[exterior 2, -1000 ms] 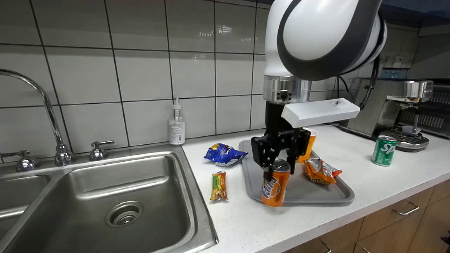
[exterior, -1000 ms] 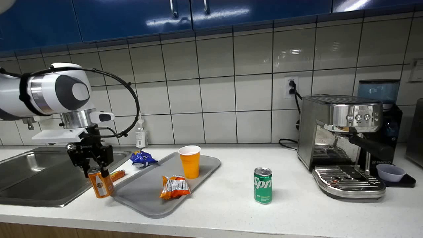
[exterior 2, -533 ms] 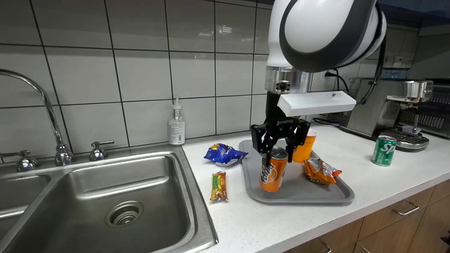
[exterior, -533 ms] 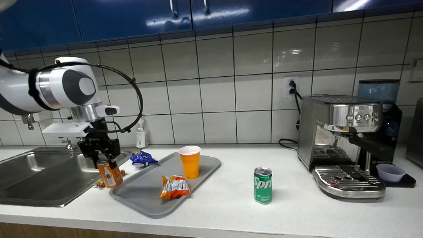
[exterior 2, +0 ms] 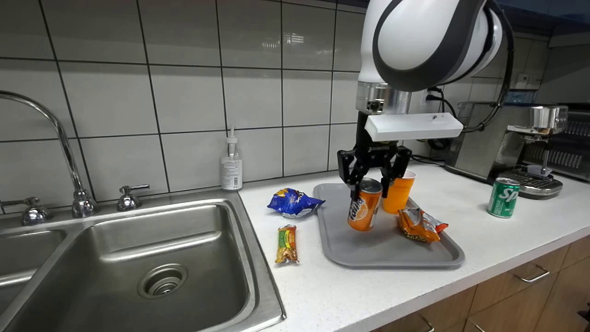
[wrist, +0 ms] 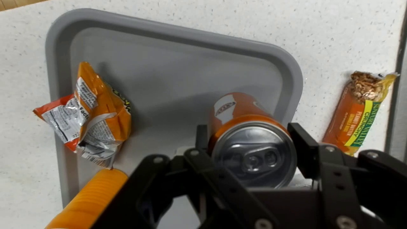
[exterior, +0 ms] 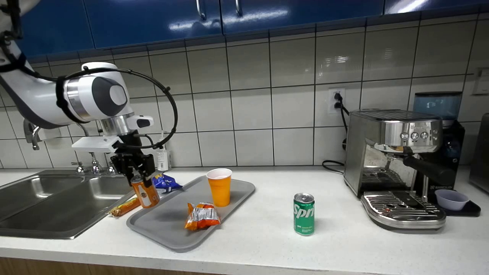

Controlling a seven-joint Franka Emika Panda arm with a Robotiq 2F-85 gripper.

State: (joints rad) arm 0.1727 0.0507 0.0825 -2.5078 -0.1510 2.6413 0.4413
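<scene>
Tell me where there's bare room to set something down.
Bare counter runs between the gray tray and Sprite can, then between that can and the espresso machine. It's crowded between tray and sink: the Nature Valley bar and blue snack bag lie there, with the gripper holding the Fanta can nearby.

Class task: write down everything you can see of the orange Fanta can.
The orange Fanta can looks metal, with printed sides, a grey lid and a pull tab. It leans, lid up, clasped near the top from two sides by the gripper. It is over the grey tray, its base apparently clear of it, though the views don't fully settle that.
</scene>
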